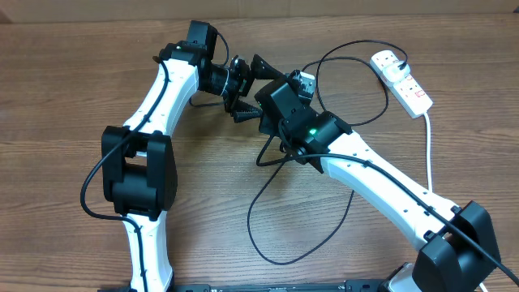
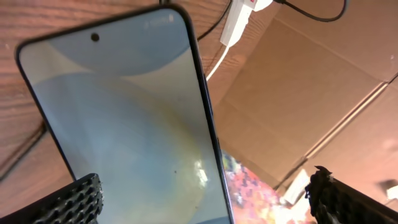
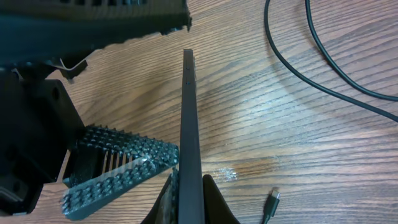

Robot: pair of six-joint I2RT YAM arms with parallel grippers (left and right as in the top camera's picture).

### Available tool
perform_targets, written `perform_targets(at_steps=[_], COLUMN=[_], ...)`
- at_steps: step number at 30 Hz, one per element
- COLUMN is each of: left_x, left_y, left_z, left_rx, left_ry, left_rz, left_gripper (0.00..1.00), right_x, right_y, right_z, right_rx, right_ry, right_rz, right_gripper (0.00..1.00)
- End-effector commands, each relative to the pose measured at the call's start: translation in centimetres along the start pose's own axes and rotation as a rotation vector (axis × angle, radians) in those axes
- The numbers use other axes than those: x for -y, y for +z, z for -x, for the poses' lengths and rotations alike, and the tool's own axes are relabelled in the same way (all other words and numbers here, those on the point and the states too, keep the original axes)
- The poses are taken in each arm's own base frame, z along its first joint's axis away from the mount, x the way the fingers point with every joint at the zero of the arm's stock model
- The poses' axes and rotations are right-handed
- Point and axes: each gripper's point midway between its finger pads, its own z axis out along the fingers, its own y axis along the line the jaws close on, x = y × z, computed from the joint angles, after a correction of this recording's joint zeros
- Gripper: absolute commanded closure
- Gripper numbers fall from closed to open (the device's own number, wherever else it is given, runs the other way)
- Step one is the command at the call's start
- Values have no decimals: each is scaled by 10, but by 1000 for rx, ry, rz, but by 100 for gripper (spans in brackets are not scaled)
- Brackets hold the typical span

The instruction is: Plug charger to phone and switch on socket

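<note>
Your right jaws: clamped on phone (image 3: 190, 124), seen edge-on. Your left jaws: spread wide, flanking phone. Charger (image 3: 272, 200) tip on tabletop (image 3: 280, 137) nearby.

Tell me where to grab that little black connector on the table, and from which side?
Grip the charger's connector by its body just behind the tip, from above: it lies flat on the table with bare wood either side, and the tip must stay free.

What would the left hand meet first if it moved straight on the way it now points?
The phone, its screen facing the open left hand and filling the space ahead, held by the shut right hand. Depth is unclear, but nothing shows between them.
</note>
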Motion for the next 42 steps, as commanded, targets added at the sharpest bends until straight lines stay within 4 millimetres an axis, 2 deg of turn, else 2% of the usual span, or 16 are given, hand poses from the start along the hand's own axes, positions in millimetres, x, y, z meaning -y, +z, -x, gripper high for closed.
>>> perform_targets(at_steps=[1,8,13,15,20,23,26,29,35,42], left_x=[1,5,15,15,10,11,12,13,15,19], left_y=[-9,-37,-56,-59,-59,-55,-51,-48,-38,-28], left_z=[11,22,20,21,26,23,21,19,13,5], left_rx=[52,110,151,165,188,180,173,167,150,123], left_ry=[110,205,392,402,269,121,25,-65,-254,-336], left_rz=[17,-3,-8,1,23,12,6,1,-6,-6], left_gripper=[0,0,0,3,18,18,18,19,28,36], right_x=[-4,28,36,35,16,3,2,0,-4,-16], right_y=[-12,-16,-14,-13,-15,-18,-18,-18,-21,-24], right_z=[30,62,75,78,75,75,74,72,63,52], right_rx=[54,59,28,-2,-132,-190,-210,-233,-308,-344], right_ry=[38,170,355,467,740,891,990,1079,1246,1302], right_rz=[17,-40,8,47,166,215,212,206,186,178], right_gripper=[96,96,96,96,96,96,96,96,96,96])
